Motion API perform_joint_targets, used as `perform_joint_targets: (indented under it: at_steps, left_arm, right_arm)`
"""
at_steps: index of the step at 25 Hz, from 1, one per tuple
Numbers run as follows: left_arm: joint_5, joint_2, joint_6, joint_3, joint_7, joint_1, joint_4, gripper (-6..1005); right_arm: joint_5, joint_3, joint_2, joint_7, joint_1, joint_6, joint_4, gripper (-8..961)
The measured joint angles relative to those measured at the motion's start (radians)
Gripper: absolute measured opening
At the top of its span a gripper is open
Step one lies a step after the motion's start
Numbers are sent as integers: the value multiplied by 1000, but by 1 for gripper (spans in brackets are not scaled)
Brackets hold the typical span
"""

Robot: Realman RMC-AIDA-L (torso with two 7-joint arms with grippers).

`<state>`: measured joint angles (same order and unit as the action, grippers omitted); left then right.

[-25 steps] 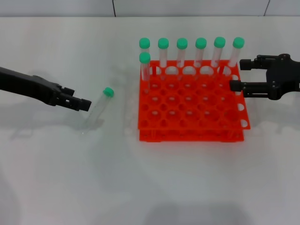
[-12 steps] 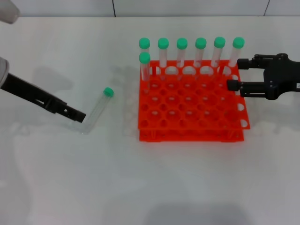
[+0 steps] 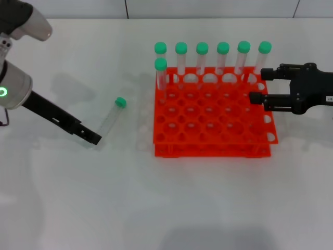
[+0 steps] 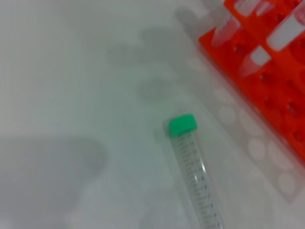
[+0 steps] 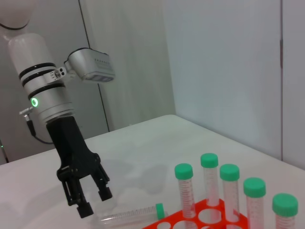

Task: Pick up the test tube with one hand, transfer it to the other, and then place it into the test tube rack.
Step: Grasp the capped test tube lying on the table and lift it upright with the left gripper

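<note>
— Where does your test tube [image 3: 110,118] sit?

— It lies flat on the white worktop [image 3: 156,198], toward the left edge and just left of the orange-red test tube rack [image 3: 212,115], with its green cap aimed at the far edge.

— And your left gripper [image 3: 94,138]?

— You see it pointing steeply down at the tube's rounded end, its two fingers spread apart and gripping nothing.

— What about your right gripper [image 3: 256,86]?

— It hovers by the rack's right side toward the far right corner, fingers parted and empty.

— Anything in the rack?

— Seven capped tubes [image 3: 222,58] stand upright, six along its far row and one just in front at the left.
</note>
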<state>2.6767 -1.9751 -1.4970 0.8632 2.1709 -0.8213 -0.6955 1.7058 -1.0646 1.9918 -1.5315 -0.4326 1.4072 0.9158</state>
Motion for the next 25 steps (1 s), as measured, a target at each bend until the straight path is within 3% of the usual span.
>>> perform_joint_targets:
  at_steps: [13, 25]
  left_arm:
    - [2, -21, 38, 5, -5, -24, 18, 861]
    - [1, -34, 66, 29, -4, -42, 52, 720]
  right_arm:
    - [3, 2, 4, 11, 2, 1, -9, 706]
    - [3, 2, 5, 20, 13, 4, -10, 706]
